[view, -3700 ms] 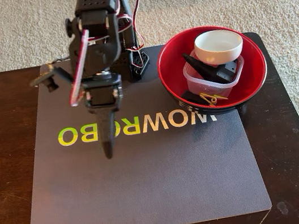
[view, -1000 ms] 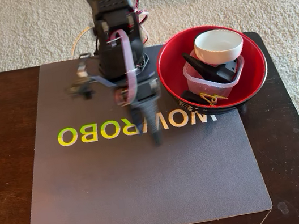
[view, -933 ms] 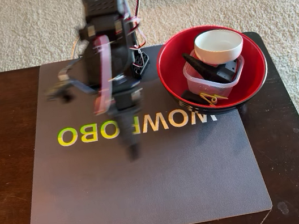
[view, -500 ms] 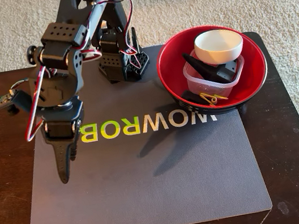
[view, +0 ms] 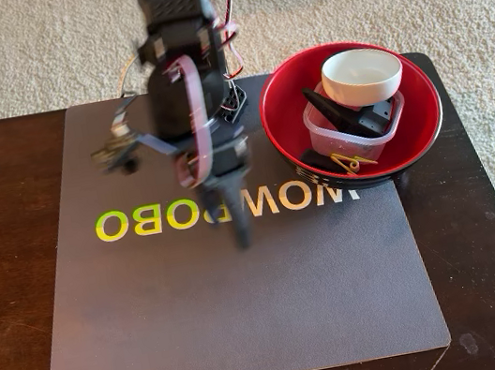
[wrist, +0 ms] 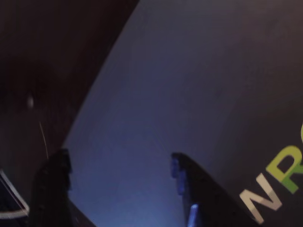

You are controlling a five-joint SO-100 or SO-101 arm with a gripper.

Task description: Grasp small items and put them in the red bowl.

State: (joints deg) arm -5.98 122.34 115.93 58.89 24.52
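Gripper (wrist: 118, 161) jaws stand apart with nothing between them, as the wrist view shows; only bare grey mat (wrist: 189, 94) lies beneath the two dark fingertips (wrist: 182, 165). In the fixed view the black arm (view: 187, 109) hangs over the middle of the mat (view: 251, 317), its gripper (view: 241, 233) pointing down toward the near side, blurred, just past the yellow-green lettering (view: 140, 222).

Red bowl (view: 419, 132): large and round, glossy red inside, black on the outside and rim, resting at the far right of the mat and partly over the dark wooden table (view: 491, 277). It is well apart from the gripper.

Contents of the bowl: a small white round bowl (view: 362, 75) sits upright at the far side, resting on a clear square plastic tub (view: 335, 137). A black toothed plastic wedge (view: 330, 112) lies tilted across the tub, with a small flat black piece (view: 378, 116) in front of it, left of the yellow clip. A yellow clip (view: 350, 163) lies at the near inner wall, touching the tub's near edge.

Beige carpet (view: 35, 50) surrounds the table.
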